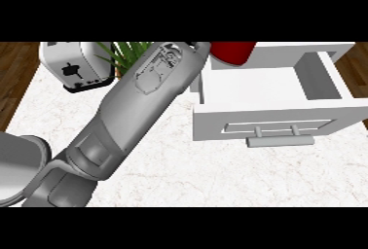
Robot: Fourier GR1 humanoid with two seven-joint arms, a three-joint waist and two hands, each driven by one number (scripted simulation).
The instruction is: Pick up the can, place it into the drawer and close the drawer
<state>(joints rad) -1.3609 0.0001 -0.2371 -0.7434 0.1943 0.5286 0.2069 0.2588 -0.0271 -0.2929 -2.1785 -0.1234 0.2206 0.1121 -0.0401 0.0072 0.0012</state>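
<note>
A long grey forearm [137, 107] comes in from the lower left and runs up to the picture's top edge by the drawer's back left corner. Its hand lies past that edge and does not show. Right beside the wrist, the lower part of a red can [231, 52] shows at the top edge, overlapping the back wall of the white drawer [323, 78]. The drawer stands pulled open at the right, its inside bare, with a grey bar handle [280, 141] on its front. How the can is held is hidden. The right hand is nowhere in the picture.
A silver toaster [75, 65] stands at the back left beside a green plant [128, 54]. The white marble counter [215, 175] stretches across the front. Brown wooden floor [13, 78] shows past its left edge. A grey rounded robot part [18, 165] fills the lower left corner.
</note>
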